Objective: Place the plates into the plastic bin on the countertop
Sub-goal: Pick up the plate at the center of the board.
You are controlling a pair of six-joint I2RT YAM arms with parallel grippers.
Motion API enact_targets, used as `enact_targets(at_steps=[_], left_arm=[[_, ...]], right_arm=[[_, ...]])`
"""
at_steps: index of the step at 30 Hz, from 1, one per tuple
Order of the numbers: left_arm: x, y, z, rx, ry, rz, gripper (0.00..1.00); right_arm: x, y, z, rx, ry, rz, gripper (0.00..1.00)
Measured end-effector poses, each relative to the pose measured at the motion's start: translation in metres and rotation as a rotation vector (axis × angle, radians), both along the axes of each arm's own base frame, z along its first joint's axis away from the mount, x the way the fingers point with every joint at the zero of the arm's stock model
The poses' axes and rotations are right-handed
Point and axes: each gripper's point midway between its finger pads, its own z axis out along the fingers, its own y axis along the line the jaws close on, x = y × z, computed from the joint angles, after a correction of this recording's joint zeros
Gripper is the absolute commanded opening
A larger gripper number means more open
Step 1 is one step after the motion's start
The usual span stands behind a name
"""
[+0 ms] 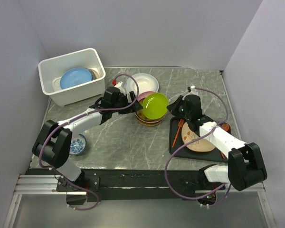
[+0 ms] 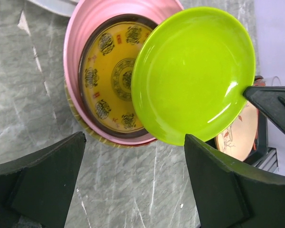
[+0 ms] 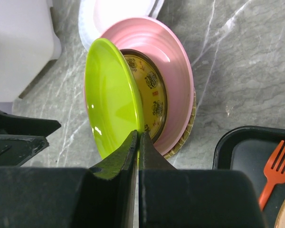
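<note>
One grey-green marbled stone-look countertop (image 1: 133, 142) carries everything. At its 10 o'clock corner in the top view stands the white rectangular plastic bin (image 1: 78, 93), with a light blue round plate (image 1: 76, 78) lying inside it. At 4 o'clock lies a flat black tray (image 1: 175, 145). It bears a cream round plate with a twig drawing (image 1: 199, 142) and an orange plastic fork (image 1: 178, 128) at that plate's 9 o'clock.

Near the countertop's middle sits a stack: a pink round plate (image 2: 76, 42) with a yellow patterned plate (image 2: 111, 80) nested in it. A woven yellow plate (image 3: 181, 142) shows as a rim beneath them. A white round plate (image 1: 146, 81) lies flat just beside the stack at its 12 o'clock.

Over the stack, a bright green round plate (image 1: 155, 105) is held tilted, steeply on edge in the right wrist view. Whether its lower rim touches the stack cannot be told. The right gripper (image 3: 137, 137), at the green plate's 3 o'clock, has its fingers pressed together on that plate's rim. The left gripper (image 2: 133, 180) sits at the green plate's 9 o'clock, fingers spread wide and apart from it. A small blue-and-white patterned bowl (image 1: 77, 144) rests at the countertop's 8 o'clock.
</note>
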Motion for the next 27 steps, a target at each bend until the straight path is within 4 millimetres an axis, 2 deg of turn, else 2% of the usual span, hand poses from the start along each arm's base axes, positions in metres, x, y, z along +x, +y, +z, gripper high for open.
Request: enact_targets(at_steps=[7,16,27], left_arm=[[-0.002,-0.006,0.004,-0.037,-0.019,-0.032,0.89],[-0.009,-0.018,0.009,-0.119,-0.042,-0.087,0.88],[-0.009,-0.028,0.001,-0.162,-0.028,-0.118,0.85]], right_arm=[[-0.003,-0.001,0.02,0.044,-0.043,0.008,0.0],[-0.017,0.006,0.012,0.097,-0.018,0.051,0.0],[-0.027,0.014,0.032,0.16,-0.058,0.095,0.0]])
